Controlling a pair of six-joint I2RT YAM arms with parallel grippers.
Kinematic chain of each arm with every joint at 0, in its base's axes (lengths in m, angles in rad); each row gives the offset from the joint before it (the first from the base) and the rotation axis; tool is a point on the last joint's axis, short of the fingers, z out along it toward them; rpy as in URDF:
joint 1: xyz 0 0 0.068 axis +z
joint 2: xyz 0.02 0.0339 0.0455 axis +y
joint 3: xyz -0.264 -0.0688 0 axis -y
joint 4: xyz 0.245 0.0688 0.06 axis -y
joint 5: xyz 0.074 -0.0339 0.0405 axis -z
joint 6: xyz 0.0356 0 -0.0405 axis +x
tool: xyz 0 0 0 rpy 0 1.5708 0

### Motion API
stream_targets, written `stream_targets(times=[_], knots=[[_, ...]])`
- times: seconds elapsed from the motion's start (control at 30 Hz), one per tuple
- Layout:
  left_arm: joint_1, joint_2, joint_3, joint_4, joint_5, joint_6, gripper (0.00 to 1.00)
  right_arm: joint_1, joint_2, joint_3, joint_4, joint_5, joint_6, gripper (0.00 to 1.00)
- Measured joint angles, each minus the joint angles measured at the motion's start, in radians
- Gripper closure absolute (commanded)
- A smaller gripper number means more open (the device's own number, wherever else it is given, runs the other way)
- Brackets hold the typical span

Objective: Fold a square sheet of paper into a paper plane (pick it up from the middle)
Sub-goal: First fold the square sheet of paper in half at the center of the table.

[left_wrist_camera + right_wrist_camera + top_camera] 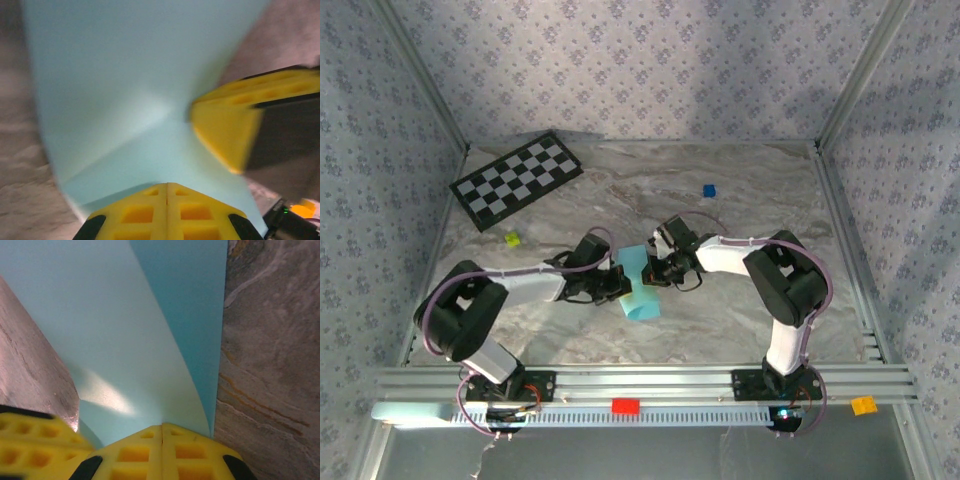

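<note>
Left hand (620,285) clenched, fingertips pinching the left side of the light-blue sheet of paper (640,295). Right hand (658,272) clenched too, pinching the opposite side, just across from the left one. The sheet is folded into a narrow band and bowed between both hands, mid tabletop (740,320). Its long axis runs far-to-near, with the near end tipped slightly right. The left wrist view shows a diagonal crease. Checkerboard (517,179) lies far left, well apart.
</note>
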Motion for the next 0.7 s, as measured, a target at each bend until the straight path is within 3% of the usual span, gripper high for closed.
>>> stream_targets(times=[0.47, 0.7], knots=[[-0.014, -0.060, -0.003, -0.036, -0.025, 0.012, 0.97, 0.003, -0.008, -0.011, 0.014, 0.010, 0.007, 1.00], [-0.021, -0.091, -0.012, 0.036, -0.006, -0.011, 0.97, 0.003, -0.008, -0.012, 0.015, 0.010, 0.008, 1.00]])
